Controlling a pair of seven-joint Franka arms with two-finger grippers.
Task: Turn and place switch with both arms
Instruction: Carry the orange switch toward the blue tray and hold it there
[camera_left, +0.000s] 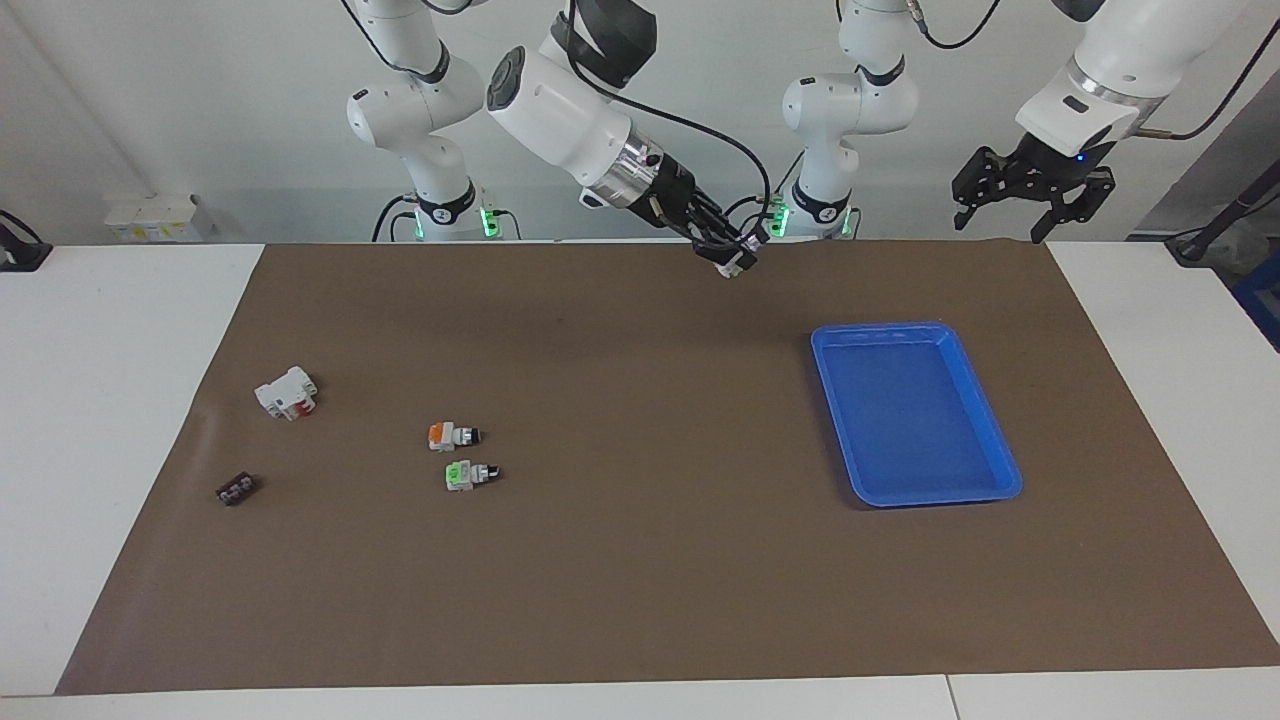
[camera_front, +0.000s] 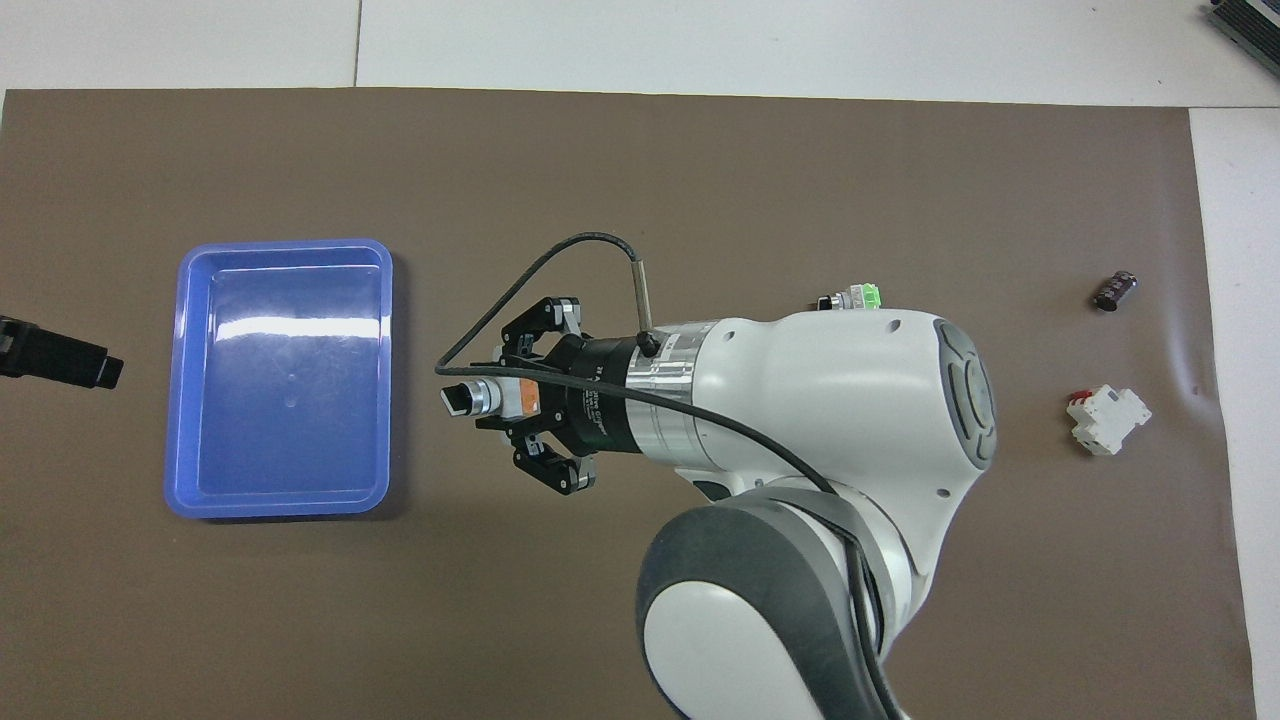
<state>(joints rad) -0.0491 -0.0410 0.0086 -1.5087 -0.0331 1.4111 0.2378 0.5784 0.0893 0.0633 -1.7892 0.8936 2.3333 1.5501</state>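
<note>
My right gripper (camera_left: 728, 250) is shut on an orange-ended switch (camera_left: 740, 266) and holds it in the air over the brown mat, beside the blue tray (camera_left: 1000, 470). In the overhead view the right gripper (camera_front: 515, 400) holds the switch (camera_front: 478, 397) slanting down, black knob tip toward the tray (camera_front: 285, 245), orange end in the fingers. A second, like switch (camera_left: 452, 435) lies on the mat toward the right arm's end; the arm hides it in the overhead view. My left gripper (camera_left: 1030, 195) waits raised and open near the left arm's end, and shows at the overhead view's edge (camera_front: 60, 358).
A green-ended switch (camera_left: 470, 474) (camera_front: 855, 296) lies just farther from the robots than the orange one. A white and red block (camera_left: 287, 392) (camera_front: 1108, 420) and a small dark part (camera_left: 236, 489) (camera_front: 1115, 290) lie toward the right arm's end. Two slimmer arms stand at the back.
</note>
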